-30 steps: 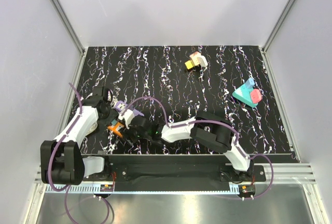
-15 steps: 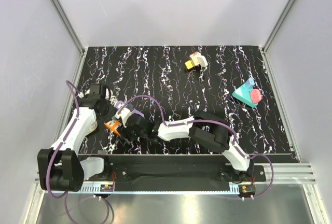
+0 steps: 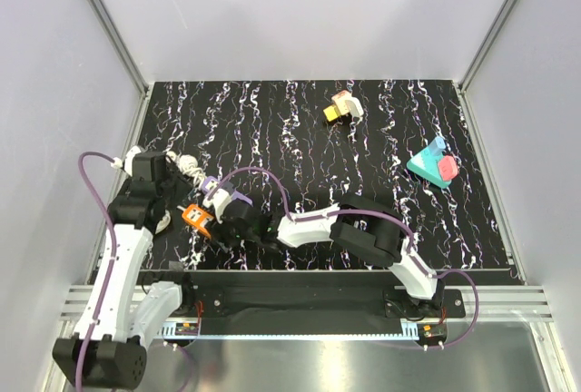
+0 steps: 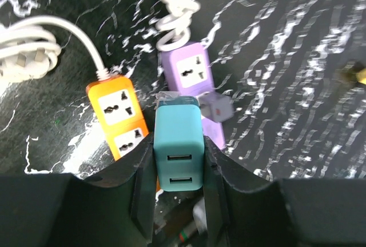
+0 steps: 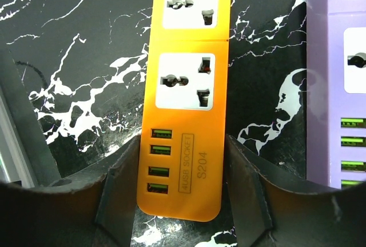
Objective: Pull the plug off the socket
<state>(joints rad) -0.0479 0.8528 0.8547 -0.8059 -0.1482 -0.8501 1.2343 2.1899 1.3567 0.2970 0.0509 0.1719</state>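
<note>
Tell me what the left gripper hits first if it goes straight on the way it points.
Likely the purple power strip, just beyond the tip of the teal plug that the left gripper holds; the orange power strip lies slightly left of that line. Depth is unclear from the wrist view.

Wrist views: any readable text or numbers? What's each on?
"4USB SOCKET": printed sideways on the orange power strip, beside its USB ports.
"S204": on the same strip, next to that label.
On the purple power strip: none readable.
On the teal plug: none visible.
Top view: too small to read anything.
</note>
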